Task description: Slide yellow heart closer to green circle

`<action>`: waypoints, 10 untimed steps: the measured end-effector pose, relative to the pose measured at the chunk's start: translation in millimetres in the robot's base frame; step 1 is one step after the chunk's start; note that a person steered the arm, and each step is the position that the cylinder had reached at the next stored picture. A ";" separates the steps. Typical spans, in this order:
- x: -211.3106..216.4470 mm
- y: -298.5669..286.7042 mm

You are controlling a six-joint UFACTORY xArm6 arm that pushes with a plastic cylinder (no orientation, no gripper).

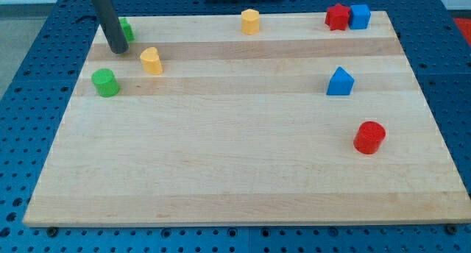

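Observation:
The yellow heart (151,60) lies on the wooden board (243,165) near the view's upper left. The green circle (105,82) sits a short way to its lower left, with a small gap between them. My tip (118,50) rests on the board up and to the left of the yellow heart, not touching it. A second green block (126,29) is partly hidden behind the rod, so its shape is unclear.
A yellow hexagon-like block (250,21) stands at the top middle. A red block (338,17) and a blue cube (359,16) touch at the top right. A blue block with a pointed top (340,82) and a red cylinder (369,137) lie at the right.

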State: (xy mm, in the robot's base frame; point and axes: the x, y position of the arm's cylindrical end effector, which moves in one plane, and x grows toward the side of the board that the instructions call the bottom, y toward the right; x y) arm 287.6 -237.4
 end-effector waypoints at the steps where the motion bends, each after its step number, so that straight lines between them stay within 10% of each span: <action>1: 0.0 14.2; 10: 6.5 71.6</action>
State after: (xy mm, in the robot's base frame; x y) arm 294.2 -165.8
